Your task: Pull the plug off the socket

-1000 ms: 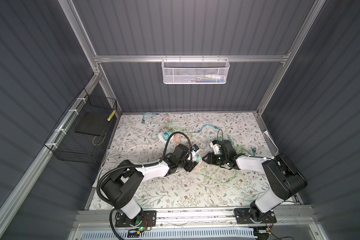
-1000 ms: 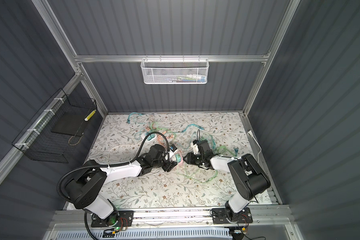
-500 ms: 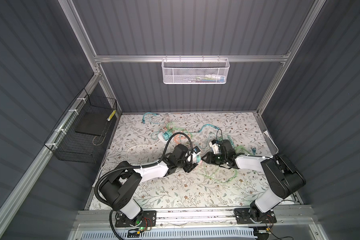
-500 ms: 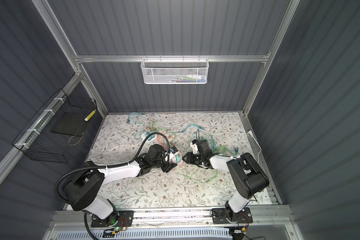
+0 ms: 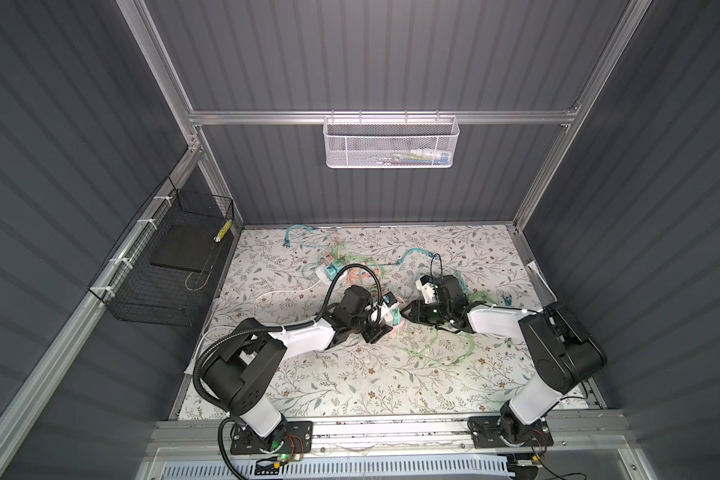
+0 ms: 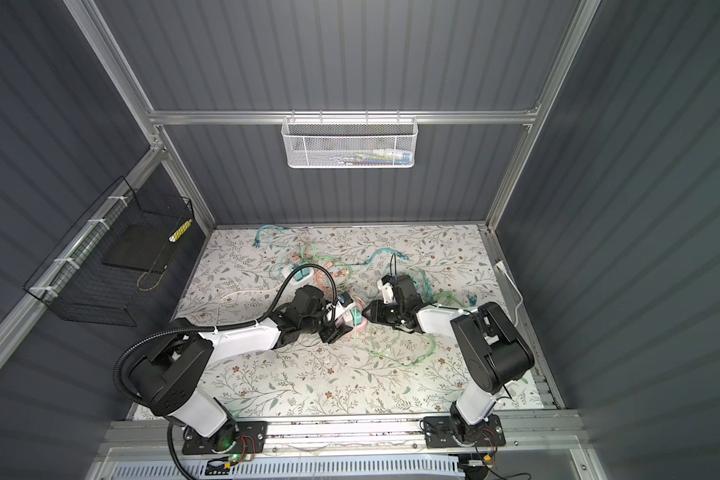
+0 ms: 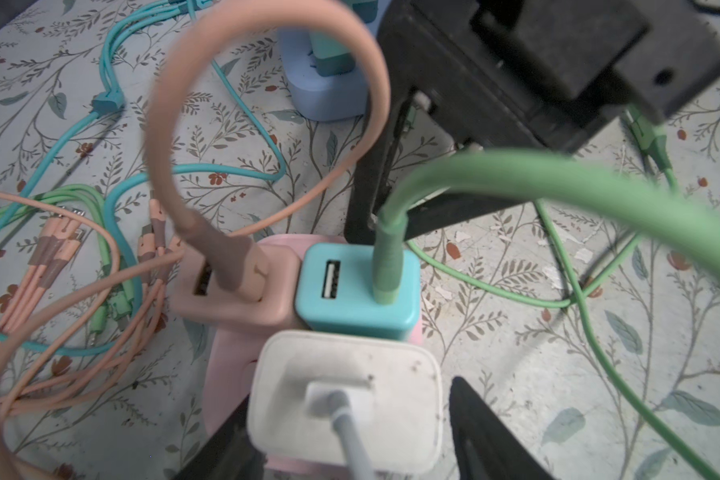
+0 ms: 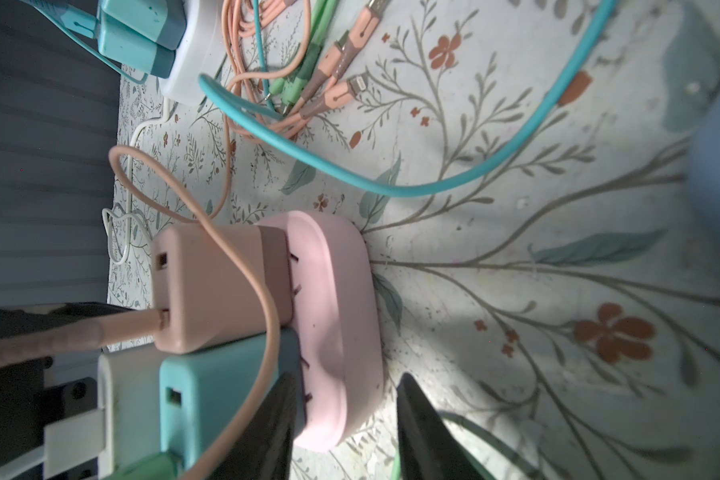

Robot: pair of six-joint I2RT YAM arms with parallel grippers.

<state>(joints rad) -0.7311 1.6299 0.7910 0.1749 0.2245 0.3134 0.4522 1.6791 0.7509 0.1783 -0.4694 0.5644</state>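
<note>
A pink socket [image 8: 333, 291] lies mid-table, seen in both top views [image 5: 396, 327] [image 6: 360, 326]. Three plugs stand in it: a white plug [image 7: 391, 374], a teal plug [image 7: 358, 299] with a green cable [image 7: 558, 178], and a salmon plug [image 7: 233, 299]. My left gripper [image 7: 348, 399] [image 5: 385, 321] straddles the white plug, open, with a thin gap at one finger. My right gripper [image 8: 346, 376] [image 5: 406, 316] is open round the socket's near end. One of its fingers sits between the teal plug [image 8: 208, 407] and the socket, the other just clear of the socket's base.
A white socket with teal plugs [image 5: 329, 272] lies further back among loose teal, salmon and green cables [image 5: 350, 266]. A lilac socket [image 7: 325, 95] stands behind the right gripper. A white mesh basket [image 5: 389, 143] hangs on the back wall, a black wire basket [image 5: 171, 266] on the left wall.
My left gripper has narrowed round the white plug and edged slightly to the left. The right gripper has stayed at the socket's end.
</note>
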